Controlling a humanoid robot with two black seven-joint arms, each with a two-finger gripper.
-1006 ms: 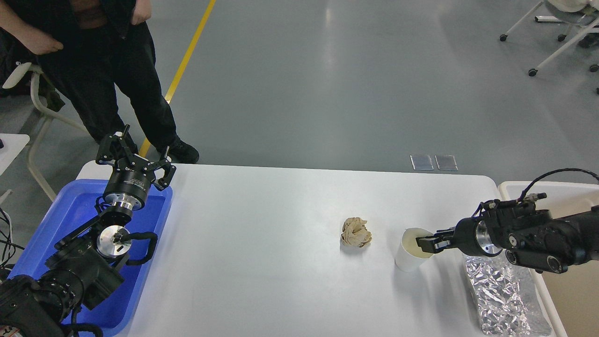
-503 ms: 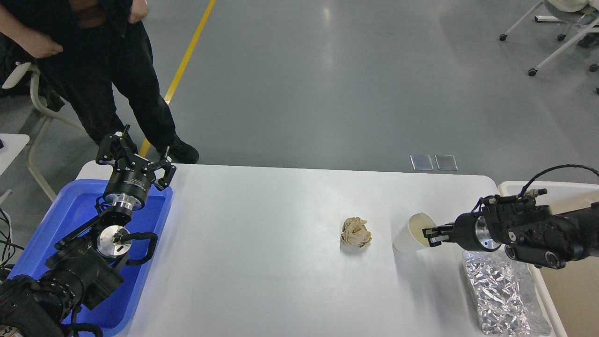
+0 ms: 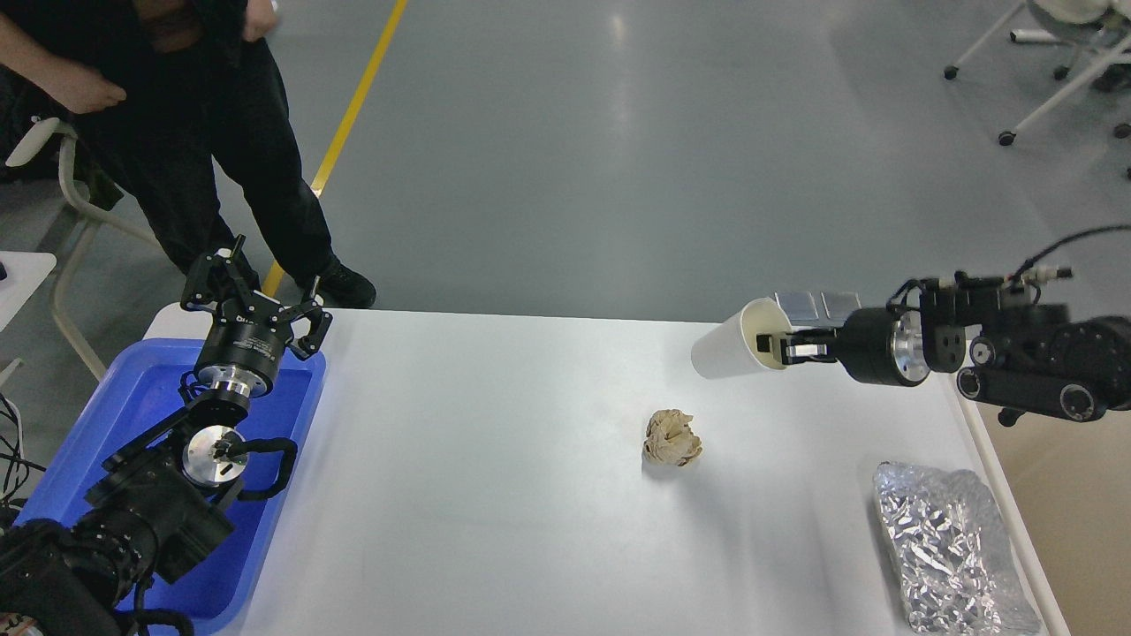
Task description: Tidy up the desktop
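Observation:
The white desktop (image 3: pixel 495 495) fills the lower half of the head view. My right gripper (image 3: pixel 776 347) is shut on the rim of a white paper cup (image 3: pixel 730 352), holding it tipped on its side in the air above the table's far right part. A crumpled beige paper ball (image 3: pixel 671 438) lies on the desktop right of centre, below and left of the cup. A crinkled silver foil sheet (image 3: pixel 950 548) lies at the front right corner. My left gripper (image 3: pixel 254 290) is open and empty, pointing level toward the far side above the blue tray.
A blue plastic tray (image 3: pixel 132 406) sits at the desktop's left edge under my left arm. A beige bin (image 3: pixel 1069 495) stands off the right edge. A person in black (image 3: pixel 177 132) stands behind the far left corner. Rolling chair legs (image 3: pixel 1043 79) are far right.
My right gripper has lifted the cup off the desktop, raised it toward the far right part and tipped it onto its side. The left arm has not moved.

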